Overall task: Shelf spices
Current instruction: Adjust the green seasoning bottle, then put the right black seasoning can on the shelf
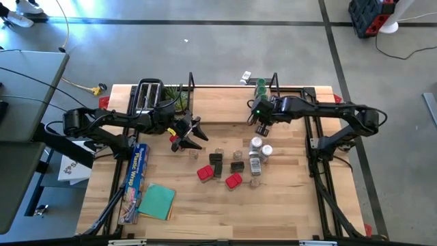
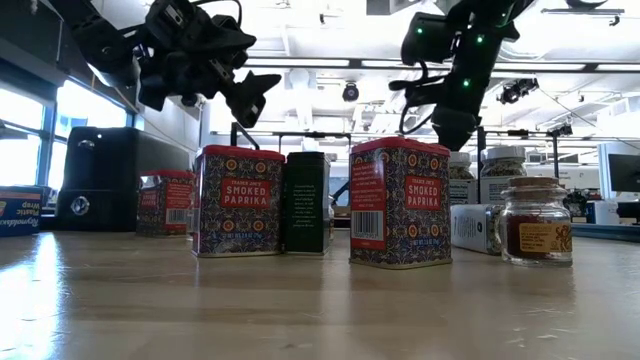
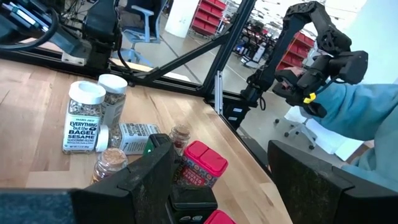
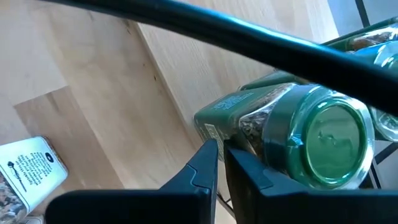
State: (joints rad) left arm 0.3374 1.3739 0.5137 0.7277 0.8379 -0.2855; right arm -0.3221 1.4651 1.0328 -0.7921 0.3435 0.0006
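Spices [image 1: 235,166] cluster mid-table, short of the shelf [image 1: 225,89], looking light, rigid, slick-sided, best pinched across the body, while left gripper [image 1: 193,134] hangs spread empty, right gripper [image 1: 261,128] pressed closed, empty.

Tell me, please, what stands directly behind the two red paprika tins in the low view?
A dark jar stands between the red tins, slightly behind. White-lidded jars show farther back. Whatever stands straight behind the tins is covered.

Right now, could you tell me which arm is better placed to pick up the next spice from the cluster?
Probably the left. Its open gripper hovers beside the loose spices. The right gripper, fingers nearly together, is back by the shelf next to a green-lidded jar.
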